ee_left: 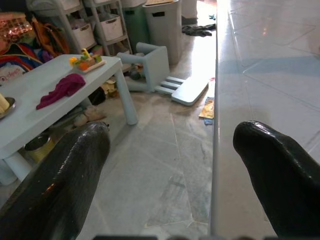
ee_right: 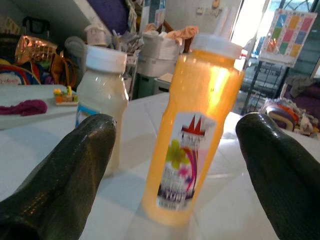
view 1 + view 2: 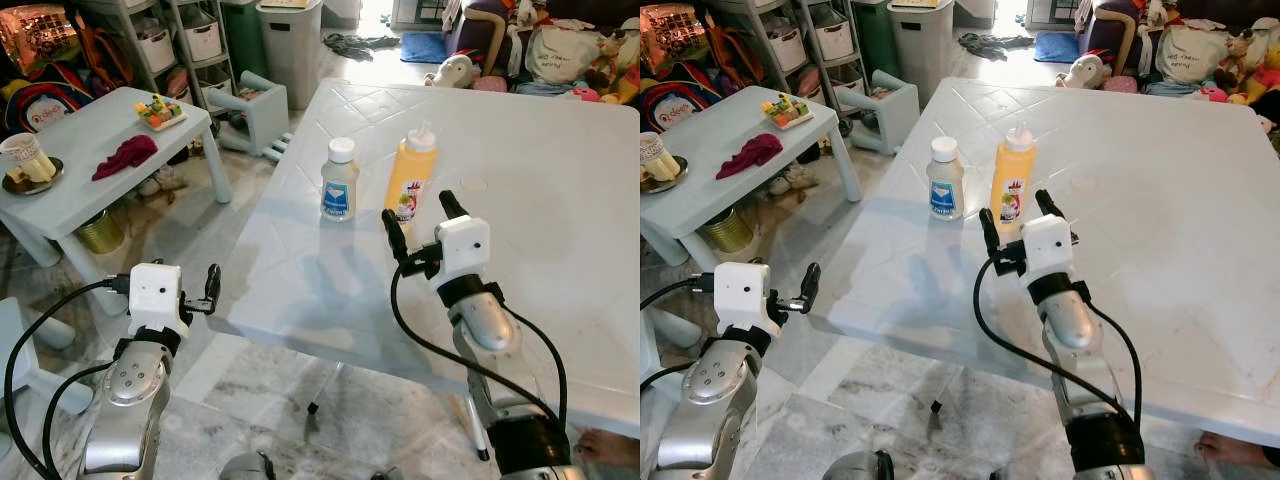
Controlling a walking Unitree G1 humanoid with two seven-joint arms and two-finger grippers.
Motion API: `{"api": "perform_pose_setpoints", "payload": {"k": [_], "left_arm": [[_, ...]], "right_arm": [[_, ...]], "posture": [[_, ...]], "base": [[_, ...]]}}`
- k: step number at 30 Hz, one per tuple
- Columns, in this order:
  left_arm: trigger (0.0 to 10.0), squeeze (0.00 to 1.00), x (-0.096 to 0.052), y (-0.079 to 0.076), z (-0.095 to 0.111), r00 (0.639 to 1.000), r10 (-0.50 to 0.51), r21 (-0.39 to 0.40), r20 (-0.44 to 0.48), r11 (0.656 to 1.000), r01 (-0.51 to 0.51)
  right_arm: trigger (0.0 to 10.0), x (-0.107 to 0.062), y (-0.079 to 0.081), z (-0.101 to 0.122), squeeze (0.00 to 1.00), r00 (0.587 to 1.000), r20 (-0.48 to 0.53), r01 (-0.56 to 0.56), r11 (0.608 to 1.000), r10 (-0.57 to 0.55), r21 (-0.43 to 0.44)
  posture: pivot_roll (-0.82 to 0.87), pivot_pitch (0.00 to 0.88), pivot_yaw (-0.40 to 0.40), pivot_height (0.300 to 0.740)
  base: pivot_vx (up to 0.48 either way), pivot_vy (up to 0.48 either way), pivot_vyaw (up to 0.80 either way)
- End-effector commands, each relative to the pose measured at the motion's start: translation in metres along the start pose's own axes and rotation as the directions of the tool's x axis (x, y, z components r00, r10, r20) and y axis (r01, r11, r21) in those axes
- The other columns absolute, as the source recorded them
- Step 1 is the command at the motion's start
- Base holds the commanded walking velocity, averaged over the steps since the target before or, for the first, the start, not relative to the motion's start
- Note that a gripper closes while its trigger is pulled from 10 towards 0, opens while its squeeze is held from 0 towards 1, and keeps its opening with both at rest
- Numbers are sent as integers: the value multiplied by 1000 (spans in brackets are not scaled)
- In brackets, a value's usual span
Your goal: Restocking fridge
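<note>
Orange bottle (image 3: 411, 178) stands upright on the white table (image 3: 540, 200), centre of the head frame, just past the right tool.

Near: left tool (image 3: 211, 289) at lower left, off the table's near-left edge and over the floor, fingers spread wide, holding nothing. In the left wrist view its fingers (image 1: 60, 185) frame the table edge (image 1: 216, 150) and the tiled floor (image 1: 160, 165).

Right tool (image 3: 420, 222) is over the table at centre frame, fingers spread wide, empty, pointing at the orange bottle. Bottle sits just beyond the fingertips, roughly in line with the gap; not touching. Right wrist view: orange bottle (image 2: 197, 130) between the two fingers (image 2: 60, 175), white cap on, label with red and purple print facing the camera.

White bottle (image 3: 339, 180) stands upright just left of the orange one, near but apart; white cap, blue label.

Farther, upper left: small low table (image 3: 90, 170) with a dark red cloth (image 3: 125, 156), a tray of coloured blocks (image 3: 160, 111) and a plate with a cup (image 3: 28, 165) at its left end. A metal tin (image 3: 97, 232) sits under it.

Far: grey bin (image 3: 292, 45) top centre, shelving with baskets (image 3: 180, 40) beside it, an overturned stool (image 3: 258, 112) on the floor. Soft toys and bags (image 3: 560, 50) along the top right.
</note>
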State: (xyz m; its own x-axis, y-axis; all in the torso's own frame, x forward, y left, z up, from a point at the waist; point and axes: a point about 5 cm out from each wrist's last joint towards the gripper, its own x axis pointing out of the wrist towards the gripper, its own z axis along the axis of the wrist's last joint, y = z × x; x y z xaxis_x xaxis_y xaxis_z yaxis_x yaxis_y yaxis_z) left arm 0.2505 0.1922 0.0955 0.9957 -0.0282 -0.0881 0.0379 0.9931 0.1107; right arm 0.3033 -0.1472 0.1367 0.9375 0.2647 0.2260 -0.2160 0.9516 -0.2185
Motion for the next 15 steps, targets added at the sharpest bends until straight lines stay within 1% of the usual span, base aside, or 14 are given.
{"api": "perform_pose_setpoints", "payload": {"k": [1, 3, 4, 8, 10, 11, 14, 15], "left_arm": [[10000, 0, 1, 2, 7, 1000, 3, 12, 27, 1000, -3], [10000, 0, 2, 2, 8, 1000, 2, 12, 28, 1000, -2], [10000, 0, 2, 3, 8, 1000, 1, 15, 30, 1000, -2], [10000, 0, 2, 4, 8, 1000, 1, 17, 30, 1000, -2], [10000, 0, 1, 4, 8, 1000, 0, 20, 29, 1000, -1], [10000, 0, 1, 4, 8, 1000, 0, 20, 29, 1000, -1], [10000, 0, 1, 3, 8, 1000, -1, 19, 28, 1000, 1], [10000, 0, 1, 3, 8, 1000, -1, 19, 28, 1000, 1]], "right_arm": [[10000, 6, -4, 6, 0, 1000, 27, 12, 1000, -12, -8], [10000, 8, -5, 7, 0, 999, 33, 15, 1000, -15, -9], [10000, 12, -6, 10, 0, 999, 45, 26, 1000, -26, -7], [10000, 13, -6, 12, 0, 998, 52, 32, 999, -31, -5], [10000, 11, 4, 10, 0, 999, 47, 13, 1000, -14, 13], [10000, 11, 4, 10, 0, 999, 47, 13, 1000, -14, 13], [10000, 5, 17, 7, 0, 999, 37, -18, 1000, 17, 25], [10000, 5, 17, 7, 0, 999, 37, -18, 1000, 17, 25]], "posture": [[26, 46, 42, 740], [27, 47, 43, 740], [33, 50, 44, 740], [34, 51, 45, 740], [35, 51, 44, 740], [35, 51, 44, 740], [33, 50, 43, 740], [33, 50, 43, 740]], "base": [[0, 0, 0], [0, 0, 0], [0, 0, 0], [0, 0, 0], [0, 0, 0], [0, 0, 0], [0, 0, 0], [0, 0, 0]]}}
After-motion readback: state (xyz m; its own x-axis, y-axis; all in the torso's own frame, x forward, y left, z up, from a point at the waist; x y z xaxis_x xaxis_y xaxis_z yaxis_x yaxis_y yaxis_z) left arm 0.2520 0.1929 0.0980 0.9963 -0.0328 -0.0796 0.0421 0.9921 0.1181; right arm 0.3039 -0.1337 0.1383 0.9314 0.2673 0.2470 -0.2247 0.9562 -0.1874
